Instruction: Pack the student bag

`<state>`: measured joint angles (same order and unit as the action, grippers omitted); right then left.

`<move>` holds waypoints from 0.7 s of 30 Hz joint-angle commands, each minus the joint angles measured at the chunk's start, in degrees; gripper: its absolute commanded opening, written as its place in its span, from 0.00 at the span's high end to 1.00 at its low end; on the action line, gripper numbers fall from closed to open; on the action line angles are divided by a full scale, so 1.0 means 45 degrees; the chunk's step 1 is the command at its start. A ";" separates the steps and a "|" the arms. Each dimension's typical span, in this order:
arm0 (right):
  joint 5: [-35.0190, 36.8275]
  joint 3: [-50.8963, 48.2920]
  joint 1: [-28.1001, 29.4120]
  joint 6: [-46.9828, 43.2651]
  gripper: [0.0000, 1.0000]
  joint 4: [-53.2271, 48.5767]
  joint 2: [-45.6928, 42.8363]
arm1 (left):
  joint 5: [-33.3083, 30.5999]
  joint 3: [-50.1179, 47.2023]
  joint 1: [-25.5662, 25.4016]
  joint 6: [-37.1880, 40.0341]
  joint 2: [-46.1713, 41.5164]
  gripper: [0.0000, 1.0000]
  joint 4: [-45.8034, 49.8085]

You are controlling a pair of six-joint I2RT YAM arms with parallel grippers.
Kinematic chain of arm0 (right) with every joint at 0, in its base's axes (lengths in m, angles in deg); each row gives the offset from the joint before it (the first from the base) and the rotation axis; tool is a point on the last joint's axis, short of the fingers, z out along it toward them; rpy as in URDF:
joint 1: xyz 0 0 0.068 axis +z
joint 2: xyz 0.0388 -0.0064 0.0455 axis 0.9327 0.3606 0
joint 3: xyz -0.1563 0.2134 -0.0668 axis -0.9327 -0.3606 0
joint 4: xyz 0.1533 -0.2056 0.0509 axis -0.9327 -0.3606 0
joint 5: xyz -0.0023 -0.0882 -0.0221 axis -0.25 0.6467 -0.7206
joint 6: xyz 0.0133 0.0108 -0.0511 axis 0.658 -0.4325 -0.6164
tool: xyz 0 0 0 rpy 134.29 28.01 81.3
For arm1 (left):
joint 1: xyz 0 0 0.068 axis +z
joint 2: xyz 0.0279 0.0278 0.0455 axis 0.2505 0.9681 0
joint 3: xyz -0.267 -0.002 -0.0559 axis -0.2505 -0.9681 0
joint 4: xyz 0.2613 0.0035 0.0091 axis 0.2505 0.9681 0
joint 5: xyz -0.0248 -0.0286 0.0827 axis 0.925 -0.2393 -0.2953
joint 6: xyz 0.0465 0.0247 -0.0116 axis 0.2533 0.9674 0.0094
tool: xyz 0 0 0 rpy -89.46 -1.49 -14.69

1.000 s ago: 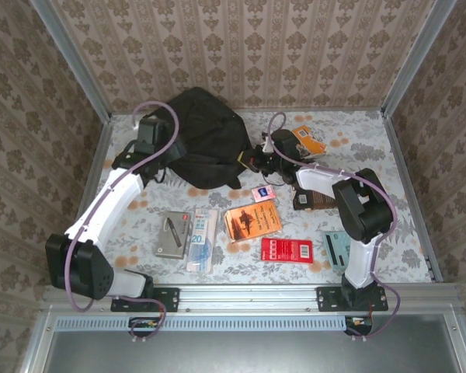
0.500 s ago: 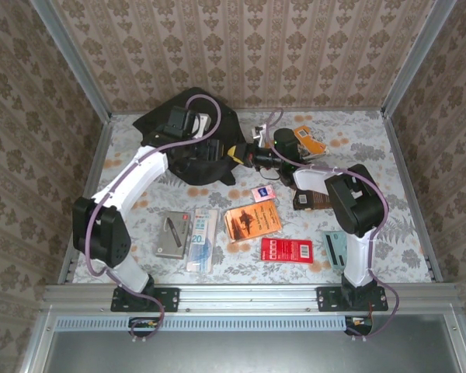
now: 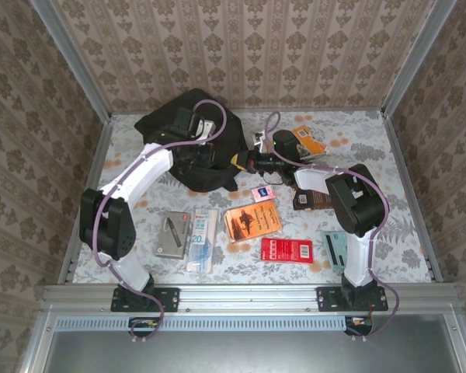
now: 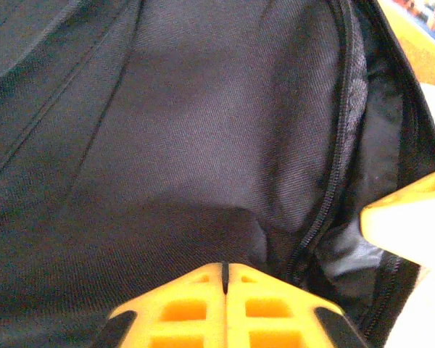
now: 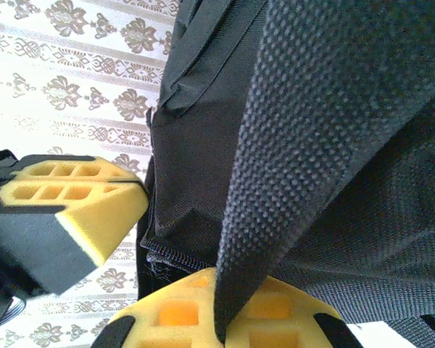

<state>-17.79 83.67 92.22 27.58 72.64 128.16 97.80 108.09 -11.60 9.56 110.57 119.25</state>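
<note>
In the top external view the student bag (image 3: 217, 177) lies slumped at the back of the desk (image 3: 404, 194), just left of centre, a soft black heap far larger than the orange book (image 3: 252, 221) lying nearer than it; the left hand (image 3: 204, 158) reaches over the bag's top and the right hand (image 3: 239, 159) meets the bag's right edge, the two close together there; in the left wrist view the left hand's yellow pads are pressed together with only a thin seam between them, and a fold of the bag's dark weave rises right into that seam, so it looks nipped on the cloth just beside the zipper (image 4: 332, 181), whose track follows the bag's open lip; a finger (image 4: 402, 217) of the right hand shows just right of that lip; in the right wrist view the right hand's pads are clamped on a woven strap (image 5: 312, 145) that runs down from the bag into the pinch; judged from its sag and creases, the bag is light, limp and shapeless; it will likely drape and fold rather than hold its mouth open, and thin cloth may slide out of a pinch; the strap and the stitched zipper hem look the firmest places to hold, one on either side of the bag's opening
</note>
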 commanded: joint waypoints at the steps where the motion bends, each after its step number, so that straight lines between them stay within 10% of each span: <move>1: -0.0062 0.0022 -0.0033 -0.0704 1.00 -0.0102 -0.0654 | 0.0178 0.0123 0.0079 -0.0061 -0.0095 1.00 0.0164; 5: -0.0086 -0.0114 -0.0029 -0.0952 1.00 -0.0279 -0.0769 | 0.0470 0.0234 0.0107 0.0122 -0.0531 0.99 0.0019; 10: -0.0615 0.0016 -0.0067 -0.1176 1.00 -0.0358 -0.0838 | 0.1379 0.0598 0.0074 0.2069 -0.0537 0.45 0.0638; 21: -0.2623 0.0748 -0.0517 -0.2145 1.00 -0.1077 -0.0820 | 0.1948 0.0774 0.0106 0.4278 0.0172 0.28 0.1722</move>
<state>-24.20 84.35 89.73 20.65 68.07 127.46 105.32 109.35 -11.58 24.27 110.11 124.24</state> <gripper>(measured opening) 0.062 0.720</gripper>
